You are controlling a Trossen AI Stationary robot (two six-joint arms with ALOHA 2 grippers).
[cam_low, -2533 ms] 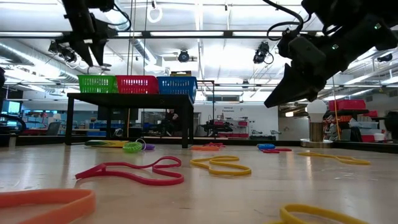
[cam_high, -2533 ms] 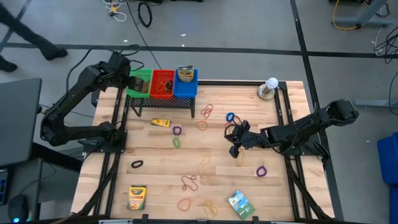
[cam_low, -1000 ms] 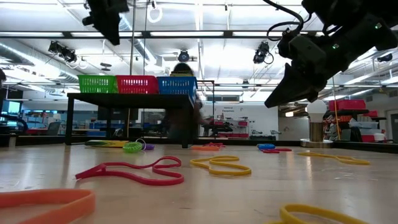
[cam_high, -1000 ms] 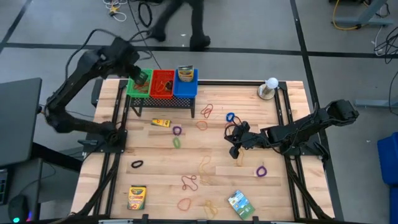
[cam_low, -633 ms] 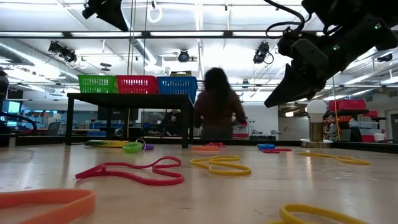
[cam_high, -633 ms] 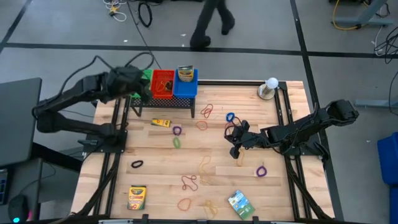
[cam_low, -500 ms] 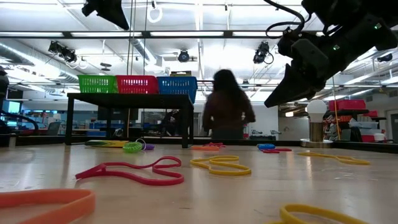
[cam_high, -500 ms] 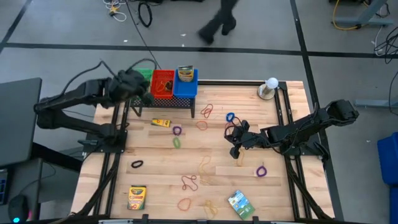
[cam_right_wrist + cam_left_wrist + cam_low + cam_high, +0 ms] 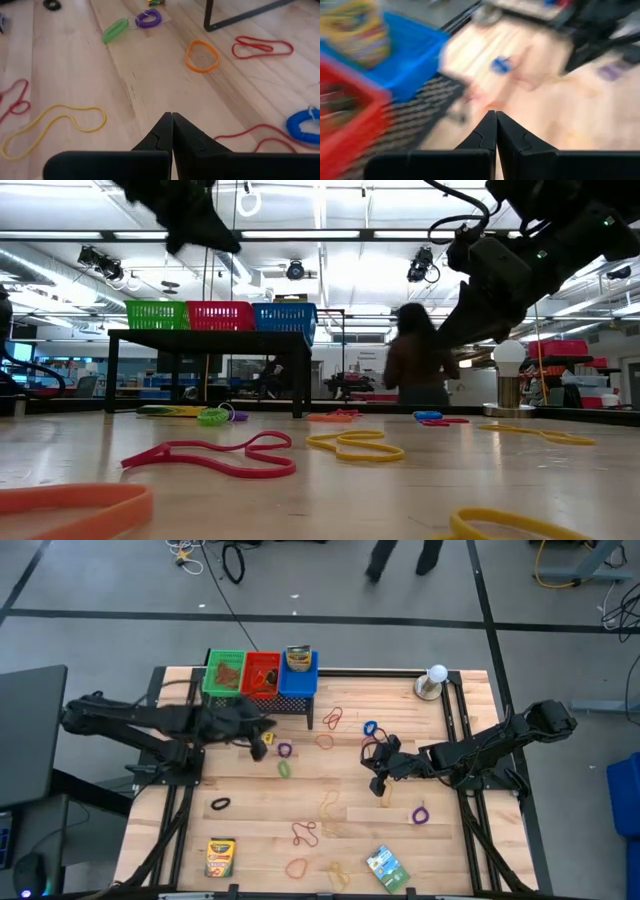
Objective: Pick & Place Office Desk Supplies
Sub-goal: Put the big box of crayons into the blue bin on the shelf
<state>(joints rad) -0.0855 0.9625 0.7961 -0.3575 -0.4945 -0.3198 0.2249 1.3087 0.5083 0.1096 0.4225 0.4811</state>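
Observation:
My left gripper (image 9: 266,726) is shut with nothing in it. It hangs in front of the black rack, above a small yellow crayon box (image 9: 260,739) lying on the table. In the left wrist view its shut fingers (image 9: 495,120) point past the blue basket (image 9: 405,55). My right gripper (image 9: 378,776) hovers shut over mid-table (image 9: 172,116), touching nothing. Rubber bands lie flat on the wood: purple (image 9: 285,750), green (image 9: 284,768), orange (image 9: 202,55), blue (image 9: 371,727), yellow (image 9: 50,127), black (image 9: 220,804). Another crayon box (image 9: 220,856) and a green packet (image 9: 385,867) lie near the front edge.
Green (image 9: 224,673), red (image 9: 262,673) and blue (image 9: 299,670) baskets stand on the black rack at the back left; a crayon box (image 9: 298,658) is in the blue one. A white ball on a base (image 9: 436,674) stands at the back right. A person (image 9: 415,365) walks beyond the table.
My left gripper has swung away from above the green basket. It has stayed at about the same height and moved toward the table's right and near side, to a spot in front of the rack. My right arm has kept still. A person has crossed the room behind the table.

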